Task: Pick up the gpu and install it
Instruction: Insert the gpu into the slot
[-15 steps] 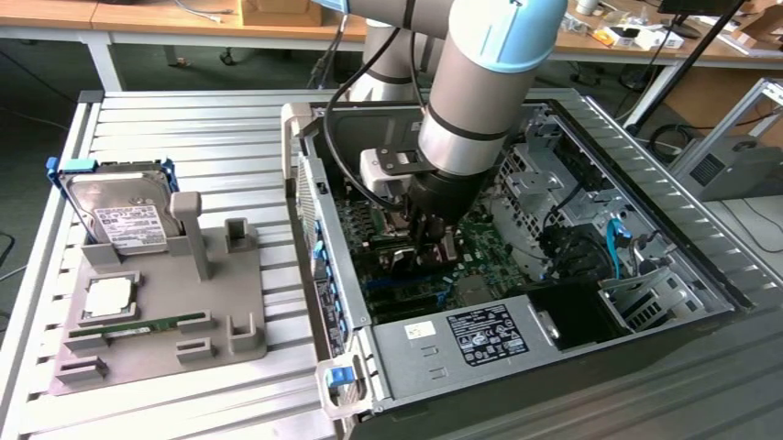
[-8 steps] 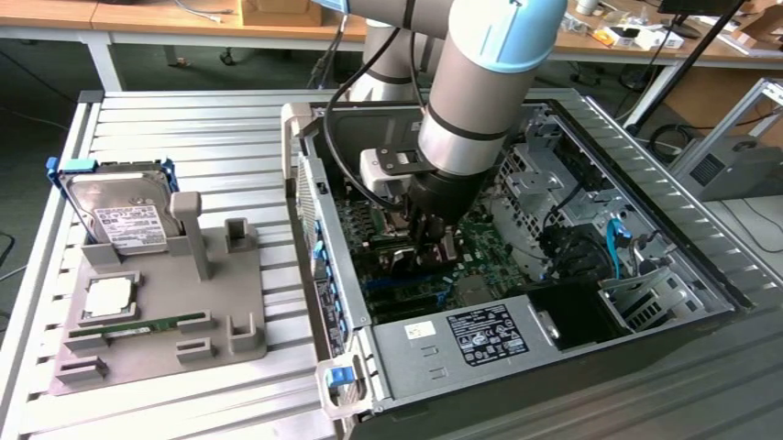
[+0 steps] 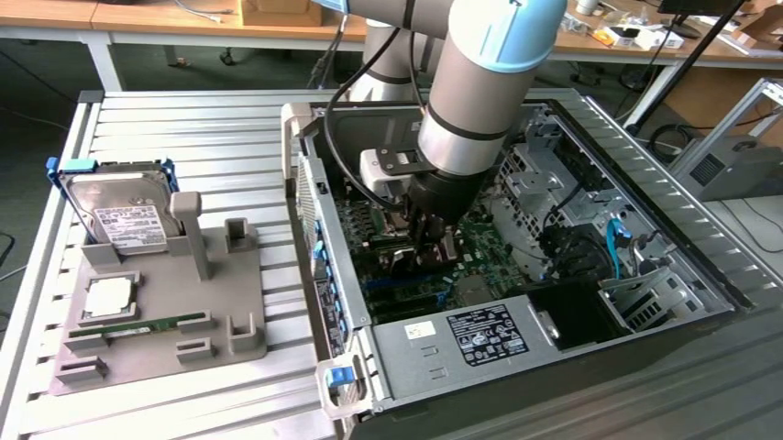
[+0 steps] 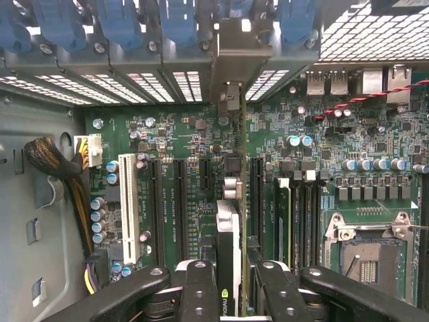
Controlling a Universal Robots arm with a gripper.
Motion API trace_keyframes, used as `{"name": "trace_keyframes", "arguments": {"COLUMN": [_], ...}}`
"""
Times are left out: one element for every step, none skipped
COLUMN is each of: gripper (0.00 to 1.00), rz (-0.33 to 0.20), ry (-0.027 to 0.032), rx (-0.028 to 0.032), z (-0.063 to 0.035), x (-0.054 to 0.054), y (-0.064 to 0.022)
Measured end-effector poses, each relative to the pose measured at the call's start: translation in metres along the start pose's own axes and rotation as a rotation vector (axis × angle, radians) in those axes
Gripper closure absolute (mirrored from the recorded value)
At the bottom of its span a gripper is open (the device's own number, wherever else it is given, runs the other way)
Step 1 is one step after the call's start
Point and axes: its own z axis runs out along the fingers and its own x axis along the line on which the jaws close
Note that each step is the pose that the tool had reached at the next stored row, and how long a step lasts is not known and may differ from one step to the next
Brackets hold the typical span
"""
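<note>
- The gpu [image 4: 228, 235] — one card, seen edge-on, thin and dark with a pale strip along its top edge. It is inside the case, standing upright over the motherboard [image 4: 167, 134] in line with the long slots.
- Whether the card is seated in a slot, I cannot tell.
- One gripper [image 3: 431, 240] on one arm [image 3: 490, 82]. Its two black fingers [image 4: 200, 292] are clamped on the gpu, one on each flat side.
- The arm is a grey tube with pale blue caps, and it reaches down into the open computer case [image 3: 685, 229].
- The board is green and crowded with small round capacitors. It has one white slot [image 4: 129, 215] beside several black ones, and a row of blue plastic clips sits along the perforated rear wall.
- One silver power supply [image 3: 465, 344] with a black label sits at the near end of the case.
- To the exterior view's left is one grey moulded holder [image 3: 233, 312] — it carries one hard drive [image 3: 123, 220] leaning upright, one square processor chip [image 3: 108, 298] and one slim green memory stick [image 3: 141, 327].
- The desk [image 3: 208, 128] is ribbed aluminium, long grooves side by side.
- Behind it are wooden-topped tables [image 3: 183, 18] with clutter on them.
</note>
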Motion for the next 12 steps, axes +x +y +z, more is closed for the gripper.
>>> {"name": "trace_keyframes", "arguments": {"gripper": [0.73, 0.73, 0.73, 0.73, 0.73, 0.73, 0.73, 0.73, 0.73, 0.73, 0.73, 0.73], "rz": [0.0, 0.0, 0.0, 0.0, 0.0, 0.0, 0.0, 0.0, 0.0, 0.0, 0.0, 0.0], "ry": [0.0, 0.0, 0.0002, 0.0001, 0.0002, 0.0002, 0.0001, 0.0001, 0.0, -0.0003, -0.0002, -0.0001], "rx": [0.0, 0.0, -0.0001, -0.0001, -0.0001, -0.0001, -0.0001, -0.0001, -0.0001, 0.0002, 0.0, 0.0], "z": [0.0, 0.0, 0.0002, 0.0005, 0.0005, 0.0005, 0.0005, 0.0005, 0.0007, 0.0013, 0.0015, 0.0015], "x": [0.0, 0.0, 0.0, 0.0, 0.0, 0.0, 0.0, 0.0, 0.0, 0.0, 0.0, 0.0], "y": [0.0, 0.0, 0.0, 0.0, 0.0, 0.0, 0.0, 0.0, 0.0, 0.0, 0.0, 0.0]}}
